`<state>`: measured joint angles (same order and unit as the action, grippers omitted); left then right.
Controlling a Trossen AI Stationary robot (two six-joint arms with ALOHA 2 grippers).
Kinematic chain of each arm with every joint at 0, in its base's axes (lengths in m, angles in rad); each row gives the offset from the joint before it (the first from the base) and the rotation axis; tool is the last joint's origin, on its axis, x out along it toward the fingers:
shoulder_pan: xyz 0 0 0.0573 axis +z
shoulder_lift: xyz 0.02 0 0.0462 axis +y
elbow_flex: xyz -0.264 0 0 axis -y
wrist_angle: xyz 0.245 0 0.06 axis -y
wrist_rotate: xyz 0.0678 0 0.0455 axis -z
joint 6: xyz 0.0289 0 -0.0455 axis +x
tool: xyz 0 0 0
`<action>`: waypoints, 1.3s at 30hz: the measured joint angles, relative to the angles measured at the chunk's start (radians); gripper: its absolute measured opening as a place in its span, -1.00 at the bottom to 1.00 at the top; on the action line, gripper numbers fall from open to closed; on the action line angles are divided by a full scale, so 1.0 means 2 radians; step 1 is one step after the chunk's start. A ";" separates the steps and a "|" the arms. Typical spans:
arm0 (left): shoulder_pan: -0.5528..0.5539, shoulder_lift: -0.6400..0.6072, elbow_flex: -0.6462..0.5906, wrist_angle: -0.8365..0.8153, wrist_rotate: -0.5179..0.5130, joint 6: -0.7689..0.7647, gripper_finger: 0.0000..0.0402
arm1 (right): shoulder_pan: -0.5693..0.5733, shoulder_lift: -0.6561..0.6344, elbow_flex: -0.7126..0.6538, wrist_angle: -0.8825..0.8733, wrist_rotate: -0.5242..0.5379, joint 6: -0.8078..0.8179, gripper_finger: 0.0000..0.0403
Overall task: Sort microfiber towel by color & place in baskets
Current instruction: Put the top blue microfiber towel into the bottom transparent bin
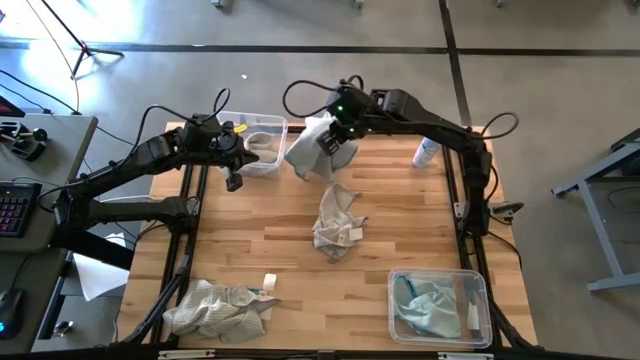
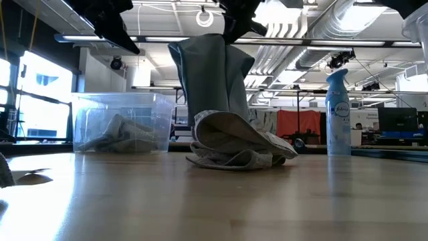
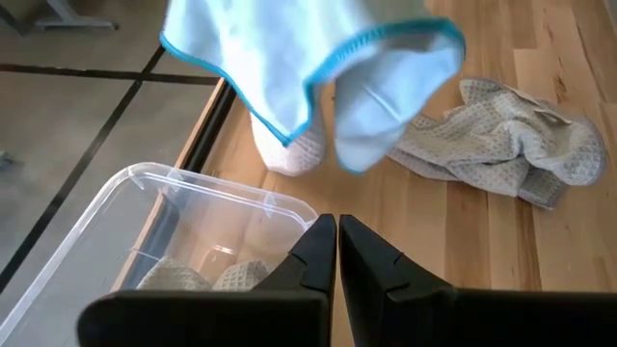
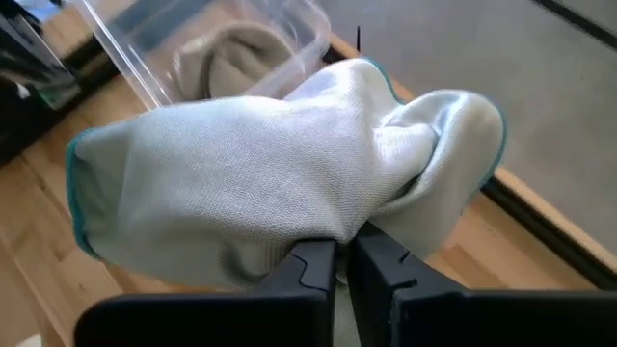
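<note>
My right gripper [image 4: 342, 253] is shut on a pale teal-blue towel [image 1: 312, 150] near the table's far edge, beside the far-left basket [image 1: 262, 128]. The towel also shows in the low view [image 2: 210, 73] and the left wrist view [image 3: 289, 67]. My left gripper [image 3: 337, 241] is shut and empty just above that basket [image 3: 164, 207], which holds beige towels. A beige towel [image 1: 337, 225] lies crumpled at mid-table, and another [image 1: 215, 305] lies at the near left. The near-right basket [image 1: 478, 285] holds a teal towel. My right gripper pinches a bunched fold of the teal towel [image 4: 328, 226] between its two fingers, coming from above. The cloth drapes slack over and around the fingers [image 4: 308, 265] and hangs below them [image 2: 207, 87]. Its lower end is hidden behind the mid-table beige towel in the low view.
A white spray bottle with a blue cap [image 1: 425, 150] stands at the far right of the table. A small white tag [image 1: 269, 281] lies by the near-left towel. Bare wood lies between the mid-table towel and the near edge.
</note>
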<state>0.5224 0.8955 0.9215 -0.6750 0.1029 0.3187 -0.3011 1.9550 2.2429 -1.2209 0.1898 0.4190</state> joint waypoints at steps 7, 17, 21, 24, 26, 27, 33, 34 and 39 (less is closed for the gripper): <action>0.000 0.000 0.000 0.000 0.000 0.000 -0.99 | 0.001 0.030 0.000 -0.010 -0.003 0.001 -0.65; 0.001 0.000 0.000 0.000 -0.001 -0.001 -0.99 | 0.003 0.089 0.000 -0.061 -0.009 0.012 -0.45; 0.001 0.000 0.000 0.000 -0.001 -0.001 -0.99 | 0.004 0.117 0.000 -0.084 -0.009 0.007 -0.45; 0.001 0.000 0.000 0.000 -0.001 -0.001 -0.99 | 0.005 0.139 0.000 -0.084 -0.009 -0.005 -0.45; 0.001 0.000 0.000 0.000 -0.001 -0.001 -0.99 | 0.005 0.155 0.000 -0.081 -0.017 -0.013 -0.45; 0.001 0.000 0.000 0.000 -0.001 -0.001 -0.99 | 0.006 0.162 0.000 -0.076 -0.021 -0.016 -0.45; 0.001 0.000 0.000 0.000 -0.001 -0.001 -0.99 | 0.008 0.194 0.000 -0.053 -0.034 -0.034 -0.45; 0.001 0.000 0.000 0.000 -0.001 -0.001 -0.99 | 0.008 0.198 0.000 -0.052 -0.033 -0.036 -0.45; 0.001 0.000 0.000 0.000 -0.001 -0.001 -0.99 | 0.008 0.215 -0.001 -0.052 -0.033 -0.049 -0.46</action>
<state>0.5236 0.8955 0.9215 -0.6758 0.1013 0.3168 -0.2859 2.3841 2.2417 -1.3243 0.1230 0.3202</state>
